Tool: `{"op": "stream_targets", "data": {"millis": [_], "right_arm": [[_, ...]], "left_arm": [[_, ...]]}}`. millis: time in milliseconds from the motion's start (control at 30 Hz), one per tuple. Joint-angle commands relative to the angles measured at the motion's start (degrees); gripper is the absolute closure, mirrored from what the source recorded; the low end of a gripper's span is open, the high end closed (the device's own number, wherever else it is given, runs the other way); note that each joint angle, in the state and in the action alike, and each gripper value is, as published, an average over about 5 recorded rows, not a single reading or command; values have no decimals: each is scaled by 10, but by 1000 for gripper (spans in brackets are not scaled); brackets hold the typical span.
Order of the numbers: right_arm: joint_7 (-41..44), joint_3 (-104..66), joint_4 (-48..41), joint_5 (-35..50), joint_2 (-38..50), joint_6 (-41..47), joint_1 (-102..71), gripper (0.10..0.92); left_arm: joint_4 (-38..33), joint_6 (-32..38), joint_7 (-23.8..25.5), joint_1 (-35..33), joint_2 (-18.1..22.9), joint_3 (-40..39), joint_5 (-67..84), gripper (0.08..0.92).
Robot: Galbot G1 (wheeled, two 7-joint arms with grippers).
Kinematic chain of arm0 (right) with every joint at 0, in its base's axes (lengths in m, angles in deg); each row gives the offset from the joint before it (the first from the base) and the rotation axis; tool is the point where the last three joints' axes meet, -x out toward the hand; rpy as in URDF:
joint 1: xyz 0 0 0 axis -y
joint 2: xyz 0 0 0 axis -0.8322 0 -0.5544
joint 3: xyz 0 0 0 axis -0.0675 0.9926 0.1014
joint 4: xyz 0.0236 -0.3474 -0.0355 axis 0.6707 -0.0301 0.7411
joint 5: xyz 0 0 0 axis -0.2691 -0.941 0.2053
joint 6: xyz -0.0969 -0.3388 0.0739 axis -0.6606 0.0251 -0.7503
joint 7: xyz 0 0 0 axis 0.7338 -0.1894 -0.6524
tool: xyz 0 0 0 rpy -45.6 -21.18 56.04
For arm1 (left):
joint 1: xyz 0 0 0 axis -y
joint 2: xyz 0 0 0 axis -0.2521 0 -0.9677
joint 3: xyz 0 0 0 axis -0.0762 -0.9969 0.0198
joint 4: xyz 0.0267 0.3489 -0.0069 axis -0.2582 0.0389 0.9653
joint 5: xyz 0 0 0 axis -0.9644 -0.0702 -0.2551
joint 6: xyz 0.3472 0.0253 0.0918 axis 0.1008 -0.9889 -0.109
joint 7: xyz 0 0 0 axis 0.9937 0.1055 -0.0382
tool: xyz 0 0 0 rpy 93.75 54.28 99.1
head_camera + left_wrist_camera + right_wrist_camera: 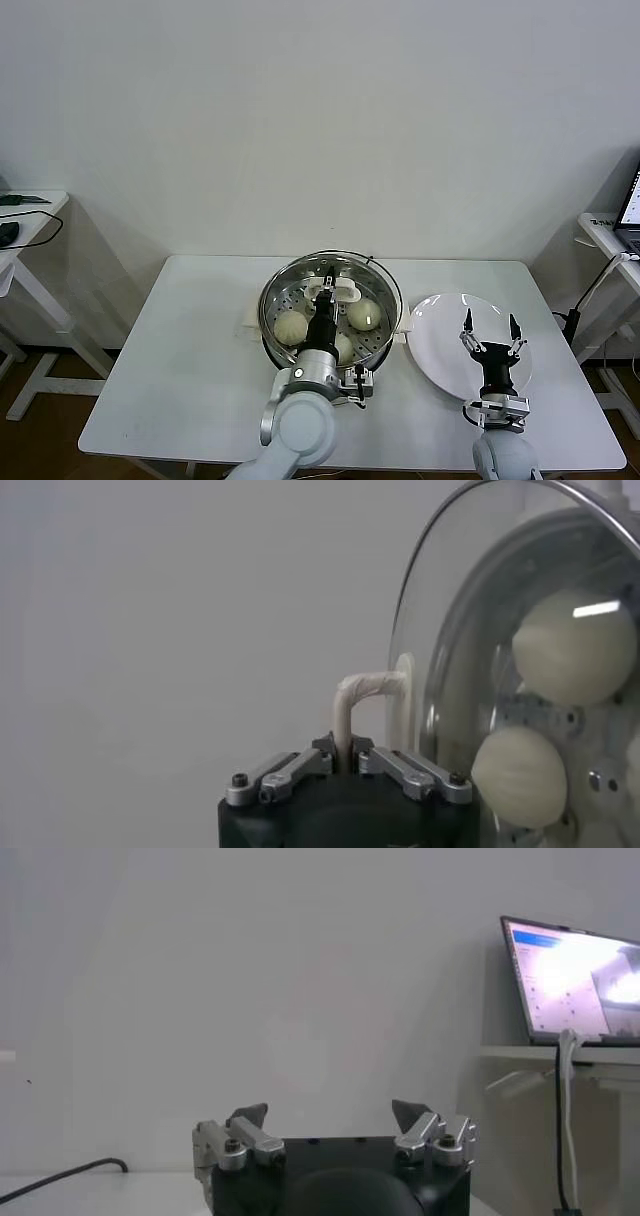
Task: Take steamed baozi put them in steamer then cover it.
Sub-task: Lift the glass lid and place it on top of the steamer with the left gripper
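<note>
On the white counter [190, 340] we see the round stainless-steel steamer [275, 298] holding cream-white steamed baozi [290, 325]. Over it, our left gripper [326, 291] has its fingers closed on the cream handle [362, 694] of the clear glass lid [385, 280]. To the right, our right gripper [490, 332] hovers over the flat white plate [435, 330], fingers spread apart

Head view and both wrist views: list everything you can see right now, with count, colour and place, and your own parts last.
Steamed baozi: three visible, cream-white, inside the steamer.
Steamer: one, shiny steel, table centre.
Glass lid: one, clear, cream handle, over the steamer.
Plate: one, white, right of the steamer.
Table: one, white.
Laptop: one, on the right side table.
Left gripper: shut on the handle.
Right gripper: open, above the plate.
</note>
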Motion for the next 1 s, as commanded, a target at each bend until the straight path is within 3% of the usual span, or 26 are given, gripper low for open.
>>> {"op": "stream_targets", "data": {"millis": [33, 1000], "right_arm": [[0, 1, -1, 0, 0, 0, 1, 203], [0, 3, -3, 0, 3, 0, 8, 203]], "left_arm": [[21, 1, 8, -3, 15, 0, -41, 803], [37, 5, 17, -5, 22, 11, -58, 803]]}}
